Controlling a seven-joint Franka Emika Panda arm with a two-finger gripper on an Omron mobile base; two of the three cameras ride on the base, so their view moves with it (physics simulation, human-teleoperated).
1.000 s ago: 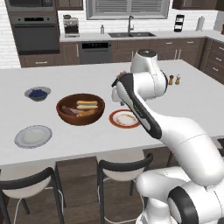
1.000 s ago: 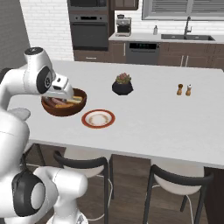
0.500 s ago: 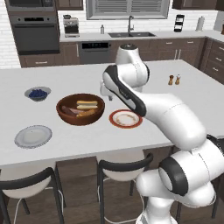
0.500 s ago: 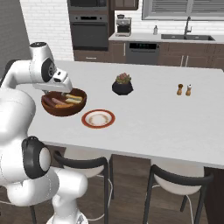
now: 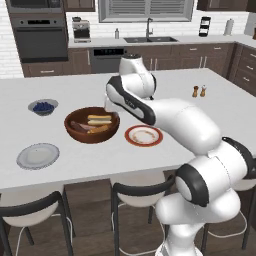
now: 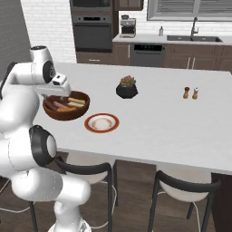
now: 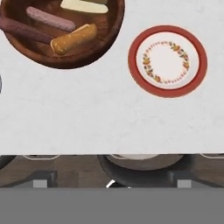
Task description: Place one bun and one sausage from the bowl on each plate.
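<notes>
The round dark-brown wooden bowl (image 5: 92,125) sits left of centre in the left base view, on the smooth white marbled island counter (image 5: 60,155). In the hand view the bowl (image 7: 65,48) fills the upper left, its grained inside holding two long reddish-brown sausages (image 7: 46,18), a golden-brown oblong bun (image 7: 73,38) and a paler cream bun (image 7: 85,6) at the top edge. Just beside it, at the upper right of that view, lies a flat round plate (image 7: 168,61) with a glossy red rim and a ring of small flowers; its white middle is bare. A second plate (image 5: 38,156), plain pale grey, rests at the lower left of the left base view, well apart from the bowl. The gripper (image 6: 58,89) hangs near the bowl at the left of the right base view, its jaws spread wide with nothing between them.
</notes>
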